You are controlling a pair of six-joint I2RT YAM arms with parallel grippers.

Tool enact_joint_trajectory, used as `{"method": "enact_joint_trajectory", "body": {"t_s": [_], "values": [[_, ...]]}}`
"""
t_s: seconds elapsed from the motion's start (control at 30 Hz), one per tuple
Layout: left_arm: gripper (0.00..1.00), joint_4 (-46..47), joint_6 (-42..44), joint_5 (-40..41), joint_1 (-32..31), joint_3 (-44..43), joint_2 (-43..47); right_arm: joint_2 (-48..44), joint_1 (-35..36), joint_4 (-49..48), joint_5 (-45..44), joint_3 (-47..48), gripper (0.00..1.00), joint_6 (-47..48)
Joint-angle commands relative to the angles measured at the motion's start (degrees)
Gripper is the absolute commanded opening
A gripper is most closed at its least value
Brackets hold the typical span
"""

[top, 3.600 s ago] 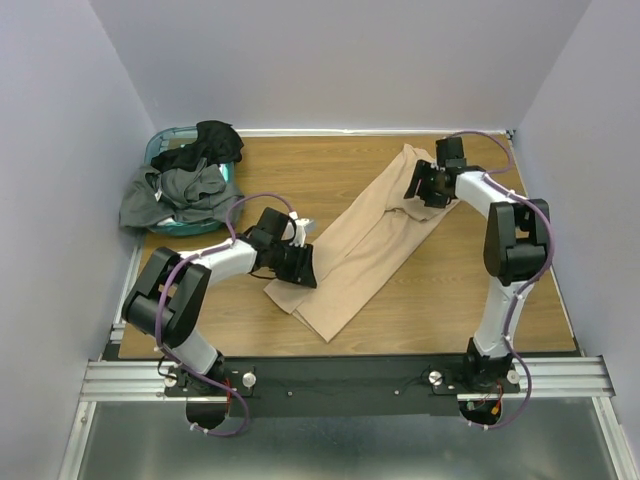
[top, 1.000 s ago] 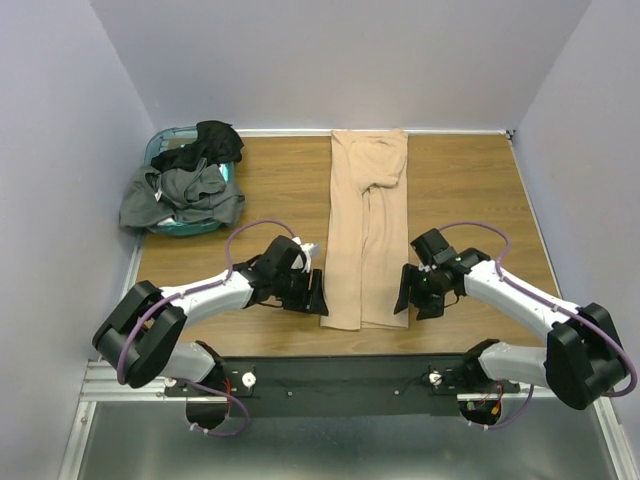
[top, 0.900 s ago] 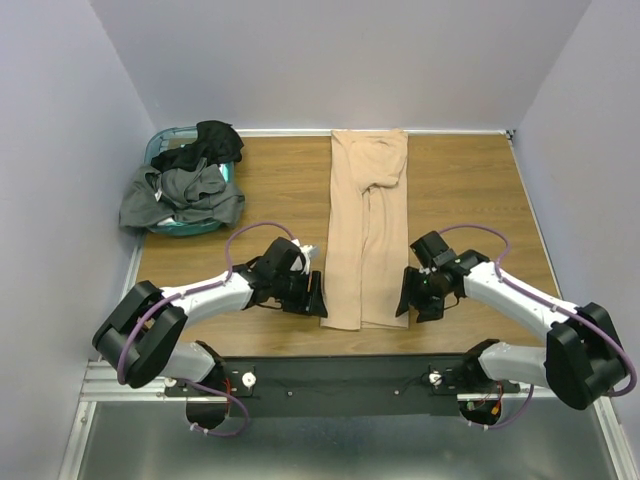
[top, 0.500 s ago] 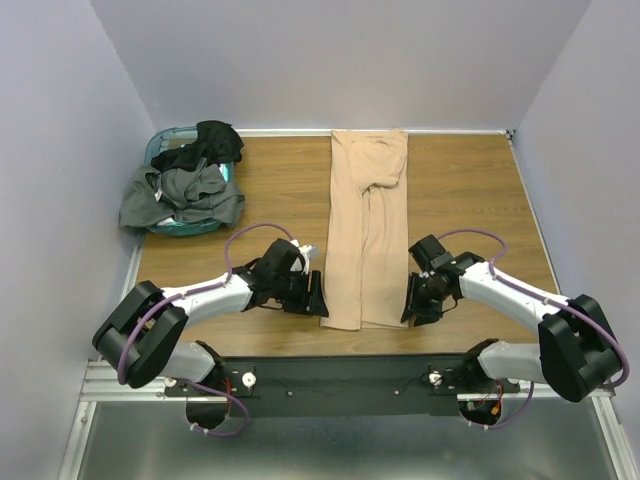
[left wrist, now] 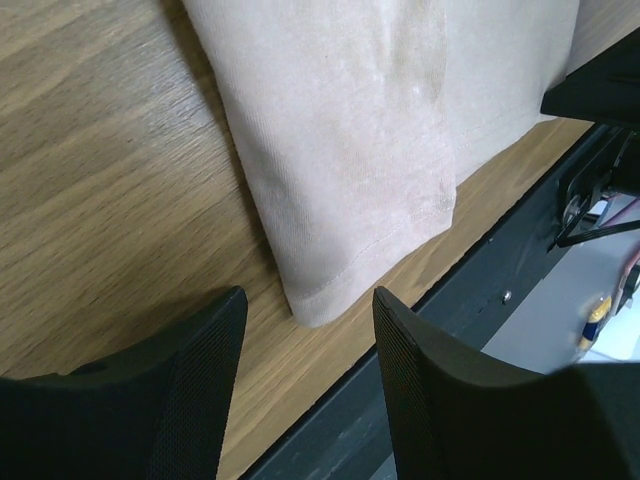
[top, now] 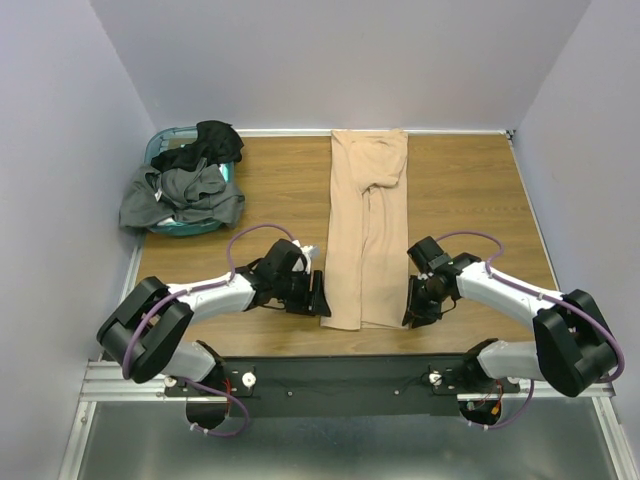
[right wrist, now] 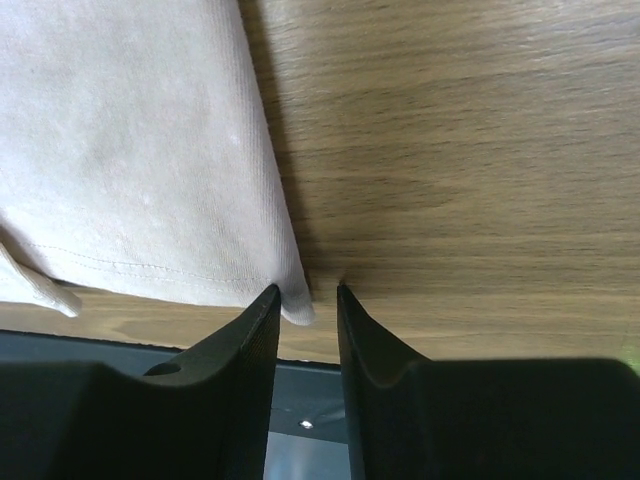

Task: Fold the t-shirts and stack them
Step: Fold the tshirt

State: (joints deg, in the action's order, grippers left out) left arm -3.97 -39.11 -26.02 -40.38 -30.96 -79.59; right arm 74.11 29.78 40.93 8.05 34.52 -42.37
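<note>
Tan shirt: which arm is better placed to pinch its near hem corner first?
Right. The right pincer sits narrow around the shirt corner; the left pincer gapes wide at its corner.

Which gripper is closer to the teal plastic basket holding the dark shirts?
Left. The left gripper is at the near-left corner of the folded tan-beige cloth shirt, on the same side as the teal plastic basket. The right gripper is at its near-right corner, farther away.

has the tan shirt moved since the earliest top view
Yes. The tan t-shirt lay slanted across the table; now it runs straight from far edge to near edge, its top end shifted left toward the teal basket.
</note>
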Motion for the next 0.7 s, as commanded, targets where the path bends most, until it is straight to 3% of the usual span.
{"method": "enact_joint_trajectory", "body": {"t_s": [0.0, 0.33, 0.43, 0.5, 0.6, 0.67], "values": [[0.62, -1.13, 0.09, 2.2, -1.1, 0.81, -2.58, 0.69, 0.8, -2.61, -0.23, -1.56, 0.35, 0.71], [0.56, -1.57, 0.79, 2.03, -3.3, 0.2, -5.66, 0.78, 0.89, -3.31, 1.26, -2.18, 0.31, 1.15], [0.51, -1.48, 0.88, 1.94, -4.35, 0.11, -6.98, 0.78, 0.89, -3.57, 1.88, -2.36, 0.23, 1.15], [0.43, -1.4, 1.06, 1.85, -4.97, 0.2, -8.29, 0.95, 0.89, -3.75, 2.14, -2.71, 0.17, 1.15], [0.2, -1.13, 0.88, 2.2, -6.02, 0.64, -9.61, 0.87, 0.81, -3.75, 2.4, -2.88, 0.0, 1.06], [0.04, -1.22, 0.88, 2.46, -6.2, 0.99, -9.7, 0.34, 0.89, -3.58, 2.58, -2.97, 0.0, 0.71]]}}
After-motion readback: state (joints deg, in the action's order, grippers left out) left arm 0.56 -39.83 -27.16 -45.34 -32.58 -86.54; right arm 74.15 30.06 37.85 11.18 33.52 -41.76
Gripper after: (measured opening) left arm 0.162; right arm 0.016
